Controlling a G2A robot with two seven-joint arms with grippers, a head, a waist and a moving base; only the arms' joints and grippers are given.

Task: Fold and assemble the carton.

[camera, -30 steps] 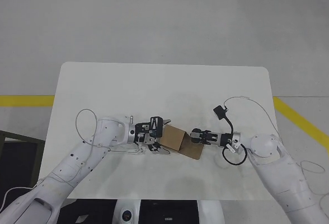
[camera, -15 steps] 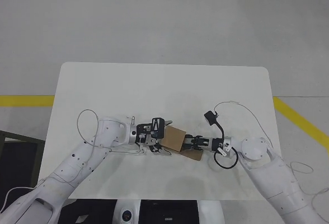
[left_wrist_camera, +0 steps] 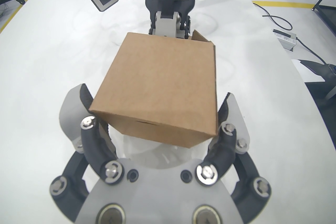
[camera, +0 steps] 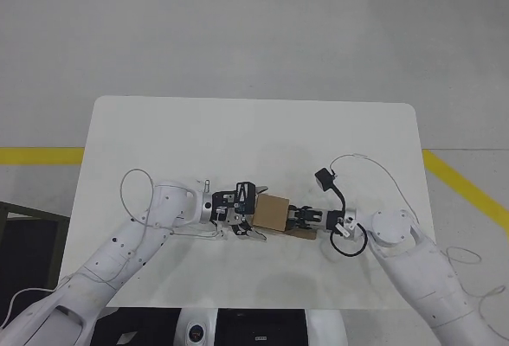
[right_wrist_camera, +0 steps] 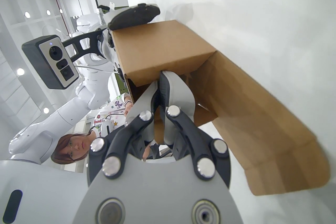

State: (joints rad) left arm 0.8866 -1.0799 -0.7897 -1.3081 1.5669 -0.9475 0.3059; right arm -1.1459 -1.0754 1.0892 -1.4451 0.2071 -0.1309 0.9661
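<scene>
A brown carton (camera: 273,212) lies on its side near the front middle of the white table (camera: 237,130). My left gripper (camera: 253,210) holds its closed end, one finger (left_wrist_camera: 78,101) against each side, so it is shut on the carton (left_wrist_camera: 162,83). Opposite, my right gripper (camera: 300,216) is shut, its tips (right_wrist_camera: 159,78) pushed into the carton's open end just under one panel. A long flap (right_wrist_camera: 262,130) sticks out from that open end beside the right gripper. In the left wrist view, the right gripper (left_wrist_camera: 169,30) stands behind the carton's far edge.
A loose white cable (camera: 384,160) loops from the right wrist over the table's right half. The table's front edge runs close below both arms. Yellow floor tape (camera: 29,156) lies beyond the table's left and right sides.
The right arm has slid left, driving its shut gripper into the carton's open end. The carton still looks about the same size and shape from above. The left gripper has kept its hold in place.
</scene>
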